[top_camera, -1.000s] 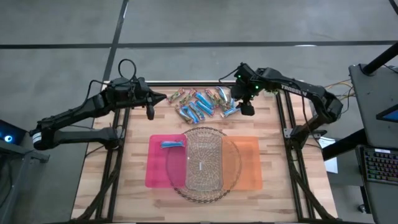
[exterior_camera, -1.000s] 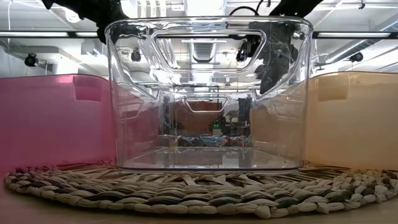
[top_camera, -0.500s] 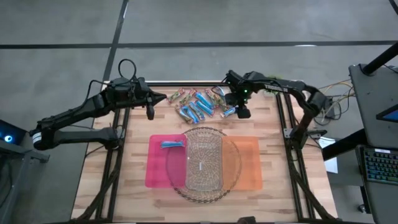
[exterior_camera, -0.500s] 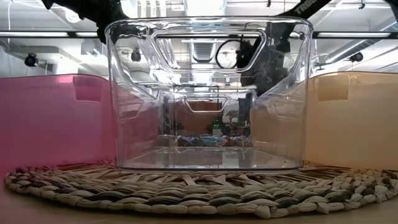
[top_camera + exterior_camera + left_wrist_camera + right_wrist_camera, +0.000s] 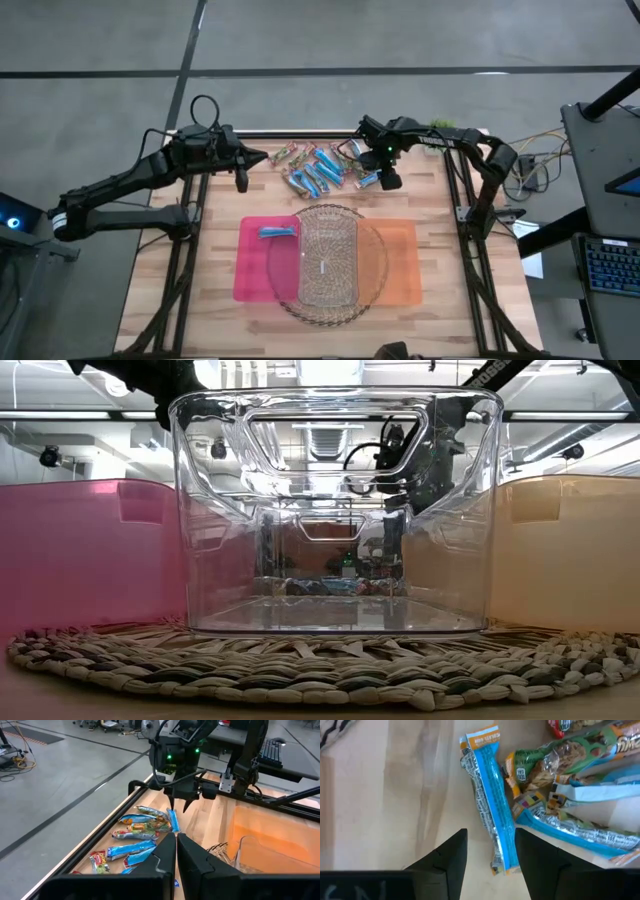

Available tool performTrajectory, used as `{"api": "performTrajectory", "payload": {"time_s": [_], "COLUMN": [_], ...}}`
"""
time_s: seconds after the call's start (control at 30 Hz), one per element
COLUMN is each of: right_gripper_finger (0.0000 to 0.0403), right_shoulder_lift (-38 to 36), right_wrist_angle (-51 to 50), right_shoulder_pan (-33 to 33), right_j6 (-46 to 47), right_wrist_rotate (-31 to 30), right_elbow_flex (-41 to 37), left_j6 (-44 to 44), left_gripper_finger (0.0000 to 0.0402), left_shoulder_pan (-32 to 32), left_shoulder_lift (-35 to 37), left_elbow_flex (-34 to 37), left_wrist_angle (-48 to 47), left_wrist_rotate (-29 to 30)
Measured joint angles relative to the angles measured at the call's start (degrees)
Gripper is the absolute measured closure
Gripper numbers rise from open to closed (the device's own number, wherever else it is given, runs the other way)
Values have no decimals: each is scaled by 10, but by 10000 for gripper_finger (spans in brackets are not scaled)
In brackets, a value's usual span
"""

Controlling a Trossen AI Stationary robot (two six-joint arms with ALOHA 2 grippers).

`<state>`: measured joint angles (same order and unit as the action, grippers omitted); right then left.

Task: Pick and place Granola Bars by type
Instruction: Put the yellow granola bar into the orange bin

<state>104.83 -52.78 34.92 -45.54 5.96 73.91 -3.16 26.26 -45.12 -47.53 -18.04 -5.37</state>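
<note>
At the table's twelve o'clock edge, the right gripper [image 5: 490, 857] hung with fingers parted around a blue granola bar [image 5: 492, 800] at the three o'clock end of the granola bars [image 5: 325, 167], gripping nothing, while the left gripper [image 5: 241, 181] waited empty, fingers closed, at their nine o'clock.

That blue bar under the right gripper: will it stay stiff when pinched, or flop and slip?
The blue bar lies flat and straight on the table, so it probably holds its shape. Its shiny crinkled wrapper may slide between the fingers of the open right gripper. It looks slim, likely light, and unlikely to roll.
</note>
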Motion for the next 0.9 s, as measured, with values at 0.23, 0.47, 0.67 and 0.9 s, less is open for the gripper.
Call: {"api": "performTrajectory", "payload": {"time_s": [0.23, 0.47, 0.67, 0.9], "right_gripper_finger": [248, 246, 252, 254], "right_shoulder_lift": [21, 43, 70, 84], "right_wrist_angle": [16, 26, 26, 26], "right_shoulder_pan": [0, 0, 0, 0], "right_j6": [-7, -10, -5, 19], "right_wrist_rotate": [-1, -4, -7, -14], "right_elbow_flex": [0, 0, -1, 0], "left_j6": [-1, -1, -1, -3], "left_gripper_finger": [402, 402, 402, 402], "left_shoulder_pan": [0, 0, 0, 0], "left_shoulder_lift": [0, 0, 0, 0], "left_elbow_flex": [0, 0, 0, 0], "left_wrist_angle": [0, 0, 0, -1], "left_wrist_rotate": [0, 0, 0, 0]}}
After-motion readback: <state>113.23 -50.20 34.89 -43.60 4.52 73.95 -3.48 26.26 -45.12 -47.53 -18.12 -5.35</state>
